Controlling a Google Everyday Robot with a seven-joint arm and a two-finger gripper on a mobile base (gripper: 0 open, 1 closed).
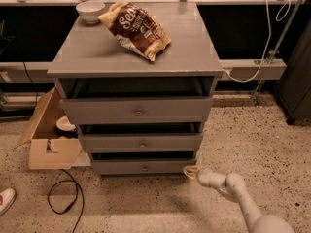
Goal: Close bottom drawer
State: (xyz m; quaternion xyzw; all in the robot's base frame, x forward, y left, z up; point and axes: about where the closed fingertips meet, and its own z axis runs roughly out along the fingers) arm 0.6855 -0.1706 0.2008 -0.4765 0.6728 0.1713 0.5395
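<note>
Grey bottom drawer [144, 167] ajar; pincer [188, 171] at right corner; cardboard box [48, 152] left.

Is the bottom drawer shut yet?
Not fully: the bottom drawer shows a dark gap above its front, standing slightly out. The gripper sits at its right corner.

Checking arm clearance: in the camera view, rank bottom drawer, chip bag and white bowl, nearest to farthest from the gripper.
Gripper low, at the chest's bottom right corner.
1. Bottom drawer, just left of it.
2. Chip bag, on the top.
3. White bowl, top's far-left corner.
</note>
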